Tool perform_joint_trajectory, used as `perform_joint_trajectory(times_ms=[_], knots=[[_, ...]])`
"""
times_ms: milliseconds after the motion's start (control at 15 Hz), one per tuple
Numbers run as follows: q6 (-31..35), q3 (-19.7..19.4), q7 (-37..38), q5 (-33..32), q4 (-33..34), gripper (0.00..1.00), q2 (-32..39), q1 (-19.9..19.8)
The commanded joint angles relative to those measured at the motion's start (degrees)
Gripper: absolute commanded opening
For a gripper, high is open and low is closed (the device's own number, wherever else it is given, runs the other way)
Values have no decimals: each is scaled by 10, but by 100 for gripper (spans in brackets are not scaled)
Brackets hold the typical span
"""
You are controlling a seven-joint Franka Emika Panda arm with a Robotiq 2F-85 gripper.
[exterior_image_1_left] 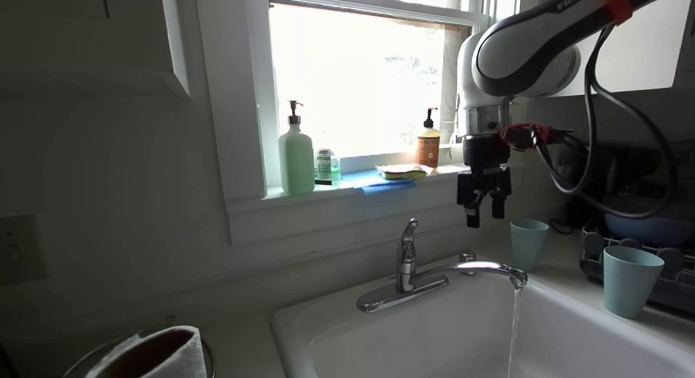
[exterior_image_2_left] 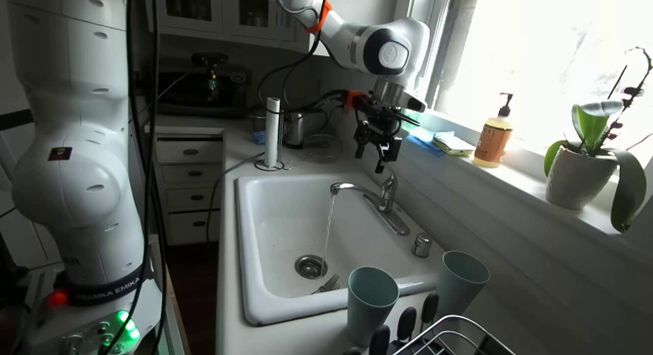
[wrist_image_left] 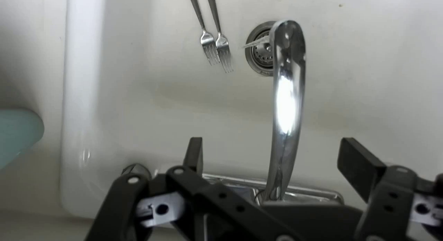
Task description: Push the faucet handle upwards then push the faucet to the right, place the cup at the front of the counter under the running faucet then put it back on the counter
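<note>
Tap [wrist_image_left: 287, 109] is running into the sink [exterior_image_2_left: 280, 225], gripper [exterior_image_1_left: 485, 215] hangs overhead, jaws spread wide, and the cup [exterior_image_1_left: 631, 283] just sits on the counter [exterior_image_2_left: 291, 339] near another cup [exterior_image_1_left: 528, 245].

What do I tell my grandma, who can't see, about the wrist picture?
Looking down past an open black gripper, you see a shiny faucet running into a white sink. The water falls near the drain, and two forks lie nearby.

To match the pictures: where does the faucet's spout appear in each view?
In an exterior view: the spout, right of centre, lower half.
In an exterior view: spout, just below and right of centre.
In the wrist view: spout, right of centre, tip toward the top.
Shared landmark: white sink.
</note>
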Motion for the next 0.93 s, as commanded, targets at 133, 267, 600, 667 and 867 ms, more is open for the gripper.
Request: perform_joint_trajectory(times_ms=[133,267,600,667,867], knots=[[-50,-30,-25,32,25,100,-34,-37],[-45,-47,-8,36,21,100,-45,-52],[-9,-90,85,20,-9,100,-66,-85],[2,-96,107,19,-18,100,-67,-89],[30,-106,189,10,-53,100,-69,-93]])
